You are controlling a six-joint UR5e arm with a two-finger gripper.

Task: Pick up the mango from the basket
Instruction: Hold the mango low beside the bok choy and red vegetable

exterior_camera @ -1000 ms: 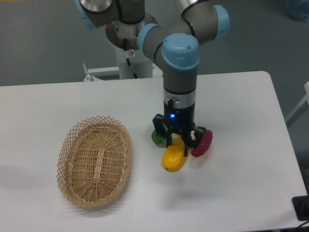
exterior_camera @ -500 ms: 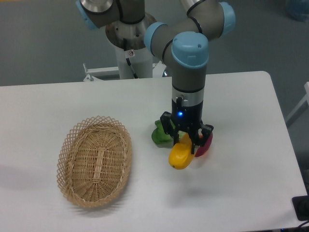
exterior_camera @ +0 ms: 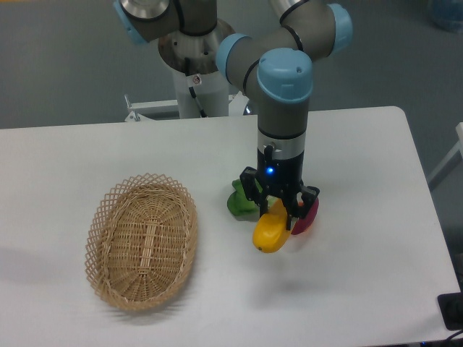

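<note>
The yellow-orange mango (exterior_camera: 270, 233) hangs in my gripper (exterior_camera: 278, 210), whose fingers are shut on its upper end, over the table right of centre. The tan wicker basket (exterior_camera: 142, 241) lies on the table at the left, well apart from the gripper, and nothing shows inside it. The mango's top is hidden between the fingers.
A green bok choy (exterior_camera: 239, 199) lies just left of the gripper. A dark magenta oval vegetable (exterior_camera: 307, 216) lies just right of it, partly hidden by the fingers. The white table (exterior_camera: 362, 159) ends at the right near x 600. The arm's base (exterior_camera: 192, 65) stands at the back.
Since one second ago the gripper moved a little to the right with the mango in it. Over the last half second nothing has visibly moved.
</note>
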